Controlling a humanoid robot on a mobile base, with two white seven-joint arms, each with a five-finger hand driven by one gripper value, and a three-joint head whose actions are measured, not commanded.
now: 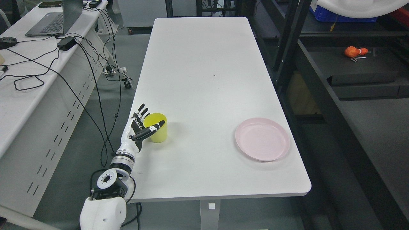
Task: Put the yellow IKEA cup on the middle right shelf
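Long white rectangular bench (204, 64). Round pale pink plastic plate (262, 139), empty, lying flat well to the right of the hand near the bench's right edge. Second white bench (28, 95) to the hand's left, carrying an open grey laptop (54, 19), a black power adapter (66, 43) and trailing black cables (96, 80). Orange object (353, 51), far beyond and right of the hand, on a dark shelf (358, 73).

We see the cup (155, 127) on the worktop (204, 64) near its left edge, with the left hand (139, 127) touching it from the left. The plate (262, 139) lies on the worktop far to the right, well apart. Right of the worktop stands the shelf (351, 73); left of it, a desk (19, 95) with a laptop (54, 19).
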